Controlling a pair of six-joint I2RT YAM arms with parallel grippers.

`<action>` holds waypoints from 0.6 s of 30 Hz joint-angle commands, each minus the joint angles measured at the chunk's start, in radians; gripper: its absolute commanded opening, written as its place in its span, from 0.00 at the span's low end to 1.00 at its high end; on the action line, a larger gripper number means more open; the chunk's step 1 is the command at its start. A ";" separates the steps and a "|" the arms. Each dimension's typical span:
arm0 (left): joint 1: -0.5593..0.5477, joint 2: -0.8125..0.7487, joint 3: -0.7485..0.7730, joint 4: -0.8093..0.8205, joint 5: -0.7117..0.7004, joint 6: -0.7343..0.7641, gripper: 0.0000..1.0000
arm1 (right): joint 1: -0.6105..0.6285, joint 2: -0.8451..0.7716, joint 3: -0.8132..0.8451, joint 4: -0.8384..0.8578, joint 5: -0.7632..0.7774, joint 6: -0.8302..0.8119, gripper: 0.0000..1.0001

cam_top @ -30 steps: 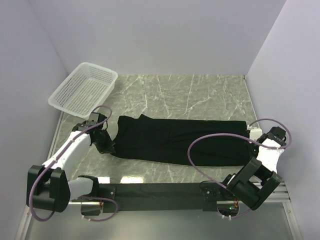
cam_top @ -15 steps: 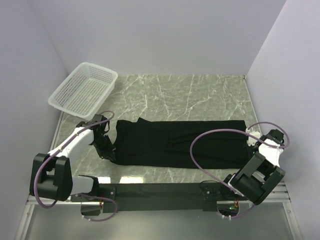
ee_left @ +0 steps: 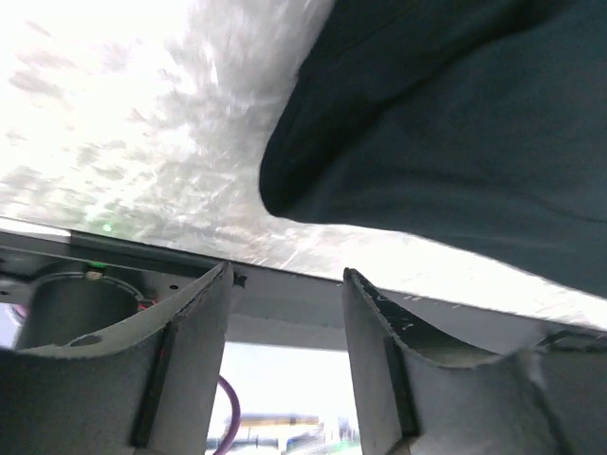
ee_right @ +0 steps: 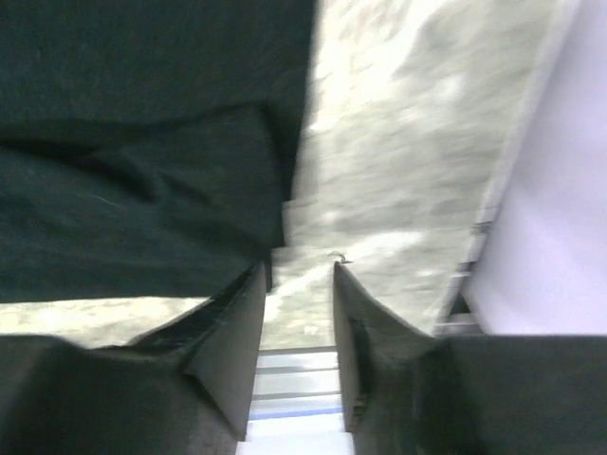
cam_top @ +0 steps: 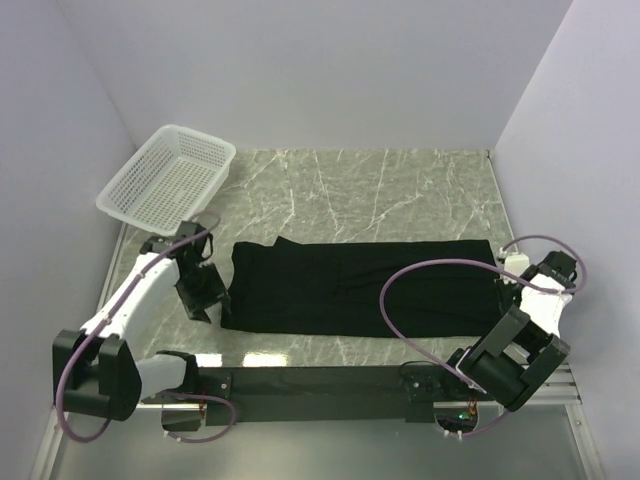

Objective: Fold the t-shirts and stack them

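Lets go of the shirt (cam_top: 360, 290) at both ends, after pinching them tight a second ago. Holds the left claw (ee_left: 285, 322) open and empty just beside the left end. Holds the right claw (ee_right: 299, 322) open and empty at the right end. Leaves the shirt flat in a long strip across the middle of the table (cam_top: 400, 190). Looks like one fold done, with an end-to-end fold likely next.

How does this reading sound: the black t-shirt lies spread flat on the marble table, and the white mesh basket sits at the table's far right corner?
One detail is wrong. The white mesh basket sits at the table's far left corner, not the right; the top external view shows it. The rest holds: the black t-shirt lies spread flat on the marble table.
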 commanded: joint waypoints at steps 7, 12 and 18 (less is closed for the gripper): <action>0.005 0.004 0.186 0.272 -0.027 0.029 0.60 | 0.038 -0.009 0.143 -0.044 -0.175 0.000 0.52; 0.004 0.256 0.211 0.536 0.024 0.015 0.55 | 0.153 0.048 0.140 0.006 -0.278 0.044 0.52; 0.004 0.432 0.323 0.605 -0.033 0.028 0.48 | 0.202 0.202 0.230 0.117 -0.362 0.199 0.49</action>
